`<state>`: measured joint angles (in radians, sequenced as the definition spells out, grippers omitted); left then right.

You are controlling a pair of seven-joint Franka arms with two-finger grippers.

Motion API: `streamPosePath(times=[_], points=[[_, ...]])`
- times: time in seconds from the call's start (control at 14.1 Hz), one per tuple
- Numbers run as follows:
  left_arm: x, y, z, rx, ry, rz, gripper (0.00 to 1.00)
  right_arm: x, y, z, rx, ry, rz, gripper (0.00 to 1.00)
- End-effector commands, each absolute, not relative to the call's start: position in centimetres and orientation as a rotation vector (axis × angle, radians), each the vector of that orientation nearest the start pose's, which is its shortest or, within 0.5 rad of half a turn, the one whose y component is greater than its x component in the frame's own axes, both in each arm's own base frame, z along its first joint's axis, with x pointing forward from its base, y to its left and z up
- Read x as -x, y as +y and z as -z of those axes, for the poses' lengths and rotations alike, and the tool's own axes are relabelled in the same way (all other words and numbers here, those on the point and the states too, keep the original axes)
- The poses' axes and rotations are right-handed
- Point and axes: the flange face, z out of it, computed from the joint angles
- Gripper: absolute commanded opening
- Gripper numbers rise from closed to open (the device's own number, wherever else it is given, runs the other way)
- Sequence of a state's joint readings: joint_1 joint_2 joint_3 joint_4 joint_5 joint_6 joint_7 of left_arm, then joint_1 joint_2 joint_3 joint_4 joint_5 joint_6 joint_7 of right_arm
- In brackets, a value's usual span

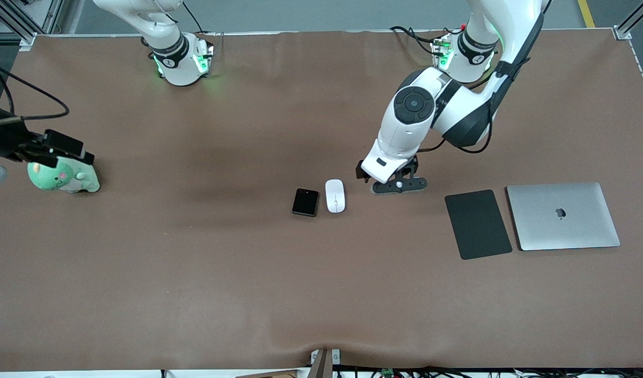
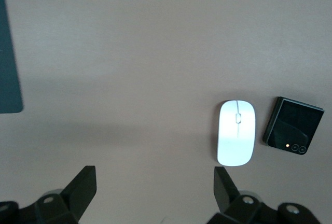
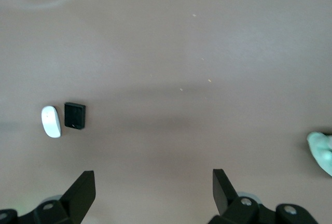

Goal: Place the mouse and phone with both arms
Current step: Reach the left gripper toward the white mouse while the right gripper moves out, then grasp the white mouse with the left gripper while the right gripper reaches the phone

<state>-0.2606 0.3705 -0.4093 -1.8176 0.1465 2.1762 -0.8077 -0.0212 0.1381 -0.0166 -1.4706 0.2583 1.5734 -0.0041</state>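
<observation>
The white oval mouse (image 1: 335, 196) lies mid-table, with the black squarish phone (image 1: 305, 202) right beside it toward the right arm's end. My left gripper (image 1: 400, 185) hangs well above bare table beside the mouse, toward the left arm's end, open and holding nothing. The left wrist view shows the mouse (image 2: 236, 133) and the phone (image 2: 294, 133) off to one side of the open left gripper (image 2: 154, 175). My right gripper (image 1: 64, 149) is up over the table edge at the right arm's end, open and empty (image 3: 153, 176). Its wrist view shows the mouse (image 3: 51, 122) and phone (image 3: 75, 115) small in the distance.
A dark grey mouse pad (image 1: 477, 224) and a closed silver laptop (image 1: 562, 216) lie side by side toward the left arm's end; the pad's edge (image 2: 8, 63) shows in the left wrist view. A green plush toy (image 1: 64, 178) sits under the right gripper, and its edge (image 3: 322, 150) shows in the right wrist view.
</observation>
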Motion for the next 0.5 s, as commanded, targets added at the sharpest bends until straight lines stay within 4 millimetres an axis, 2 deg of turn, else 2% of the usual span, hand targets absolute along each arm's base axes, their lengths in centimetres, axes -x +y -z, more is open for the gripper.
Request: streamPosePath(times=[0.0,0.14,0.28,0.43], points=[[-51.6,-39.7,-33.9,3.191,-0.107,0.036,1.0,-61.6,4.7,-57.5,2.864,-0.011,-0.038,1.0],[-51.5,-41.2,-32.8,3.209,-0.102,0.025,1.0,-63.0,6.1,-55.3,2.861,-0.025,-0.034,1.0],[-51.1,-43.0,-31.4,3.223,-0.12,0.019,1.0,-65.0,8.3,-50.9,2.864,-0.046,-0.054,1.0],[-51.2,-43.7,-29.7,3.215,-0.118,0.057,1.0,-65.7,11.2,-49.3,2.871,-0.096,-0.018,1.0]])
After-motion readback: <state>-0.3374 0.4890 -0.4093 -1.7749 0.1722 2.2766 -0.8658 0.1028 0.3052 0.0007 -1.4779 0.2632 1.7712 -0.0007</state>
